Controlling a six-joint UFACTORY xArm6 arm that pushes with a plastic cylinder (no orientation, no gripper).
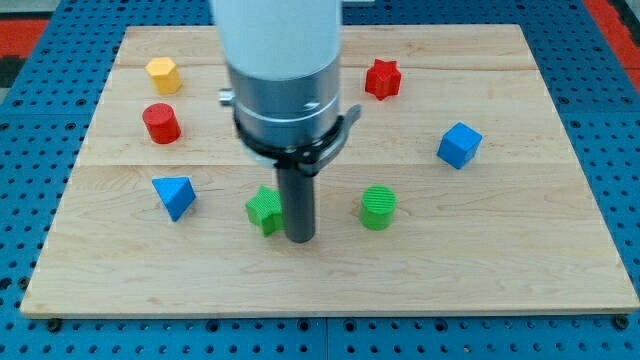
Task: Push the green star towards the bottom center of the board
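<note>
Camera view: wooden tabletop [480, 260] on a blue pegboard [620, 150]. The arm's white and grey body fills the upper centre of the frame, with the dark rod dropping from it; my tip [300, 239] sits just below centre, touching or just beside the right side of the green star [264, 210], which is partly hidden by the rod. There is no gripper on this rig, so no open or closed state to report. Green cylinder [378, 207] lies right of the tip, apart from it. Blue triangular block [175, 195] at left of centre. Red cylinder [160, 123] and yellow block [162, 74] at upper left. Red star [382, 78] at upper right of centre, blue cube [459, 145] at right. No readable writing or labels show.
</note>
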